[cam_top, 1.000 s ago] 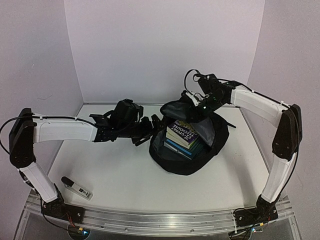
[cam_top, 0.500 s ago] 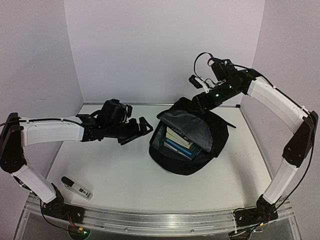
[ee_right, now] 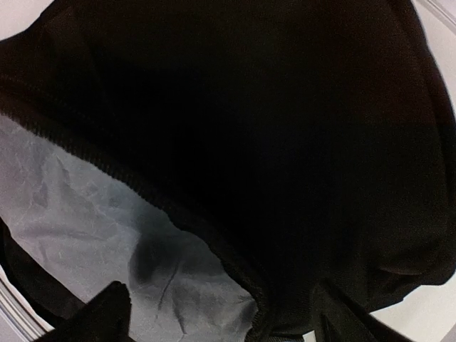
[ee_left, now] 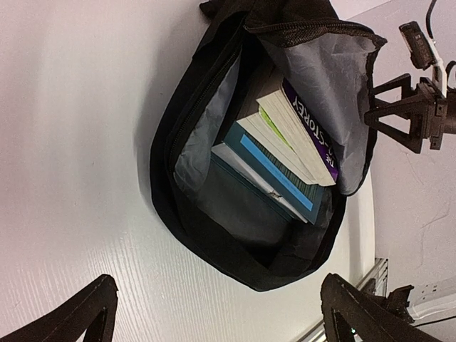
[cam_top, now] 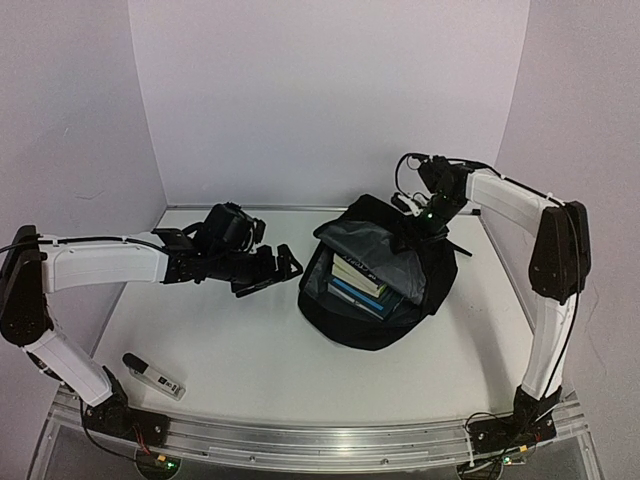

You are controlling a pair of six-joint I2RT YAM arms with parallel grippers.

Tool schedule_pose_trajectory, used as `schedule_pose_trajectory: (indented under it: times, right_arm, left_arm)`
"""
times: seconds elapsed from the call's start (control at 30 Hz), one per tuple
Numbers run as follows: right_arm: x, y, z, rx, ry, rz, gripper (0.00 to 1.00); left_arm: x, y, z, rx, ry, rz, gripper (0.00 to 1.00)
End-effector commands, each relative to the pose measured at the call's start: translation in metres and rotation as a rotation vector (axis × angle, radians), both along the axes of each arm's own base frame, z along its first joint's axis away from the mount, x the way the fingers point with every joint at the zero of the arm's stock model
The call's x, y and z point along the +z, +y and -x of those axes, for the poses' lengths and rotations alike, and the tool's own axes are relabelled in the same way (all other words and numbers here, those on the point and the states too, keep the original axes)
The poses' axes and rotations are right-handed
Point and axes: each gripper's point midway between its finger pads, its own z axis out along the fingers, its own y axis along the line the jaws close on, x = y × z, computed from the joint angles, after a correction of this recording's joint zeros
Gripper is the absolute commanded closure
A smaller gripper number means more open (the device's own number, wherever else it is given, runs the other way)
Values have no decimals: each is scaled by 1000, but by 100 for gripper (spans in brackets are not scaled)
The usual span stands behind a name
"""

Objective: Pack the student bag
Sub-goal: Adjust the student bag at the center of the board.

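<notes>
Pale lilac walls enclose a white worktop [cam_top: 230,350], and only the top view shows both arms whole, together with a small black-and-white object [cam_top: 153,375] lying near the left arm's base. The student bag [cam_top: 360,335] lies right of centre on the worktop with its mouth unzipped and turned upward. Its long axis runs from the near side toward the back wall, leaning slightly right. The left arm is stretched low and almost level across the worktop, and the left fingers [cam_top: 272,272] are held just beside the bag's left edge, spread wide and gripping nothing. The right arm is bent sharply at the elbow and brought down over the bag's far end, where the right fingers [cam_top: 413,222] are lost against the black fabric. Their state is settled from the left wrist view, where they are seen parted with nothing between them. That view also shows a stack of books [ee_left: 285,157] resting slantwise inside the grey lining. The right wrist view shows only black fabric, a patch of lining, and two fingertips [ee_right: 107,317] set well apart.
</notes>
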Motion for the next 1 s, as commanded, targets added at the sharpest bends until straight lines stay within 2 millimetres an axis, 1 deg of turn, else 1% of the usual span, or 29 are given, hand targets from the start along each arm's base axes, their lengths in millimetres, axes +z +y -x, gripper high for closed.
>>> schedule_pose_trajectory:
  times: [0.0,0.03,0.07,0.1,0.17,0.2,0.27,0.33,0.4,0.5,0.53,0.6,0.63,0.7,0.8,0.9,0.97]
  right_arm:
    - [12,23,18,68,57,-107,39]
    - [15,25,23,75,74,-128,51]
    - [20,29,29,83,88,-158,60]
    - [29,34,36,97,101,-202,68]
    - [45,44,50,115,131,-281,79]
    - [54,50,59,129,144,-320,83]
    - [70,59,78,164,147,-359,87]
    - [70,71,98,207,165,-361,88]
    - [65,83,121,262,193,-355,87]
    - [48,94,155,352,231,-298,81]
    - [41,95,165,379,245,-275,77]
    - [34,95,182,414,281,-270,56]
    - [36,95,187,422,289,-281,50]
    - [43,93,193,437,285,-295,44]
    - [59,89,195,455,226,-303,41]
    - [64,79,184,428,154,-253,41]
    - [65,72,169,374,121,-231,41]
  left_arm:
    - [9,-1,-3,5,-21,30,0]
    - [10,-1,-3,4,-23,29,0]
    - [11,-1,-3,3,-25,28,0]
    - [12,0,-4,5,-28,26,0]
    - [17,1,-4,4,-39,27,0]
    - [20,1,-4,3,-44,30,0]
    - [29,2,-4,-4,-68,37,0]
    - [35,4,-4,-6,-88,42,0]
    - [44,5,-4,-14,-116,51,0]
    - [51,7,-6,-19,-143,45,0]
    - [53,7,-5,-24,-149,44,0]
    - [55,7,-6,-29,-155,44,0]
    - [56,6,-5,-39,-158,45,0]
    - [55,3,-6,-51,-160,43,0]
    - [52,1,-9,-59,-164,32,0]
    - [50,-4,-13,-85,-162,26,0]
    - [48,-11,-16,-115,-156,24,0]
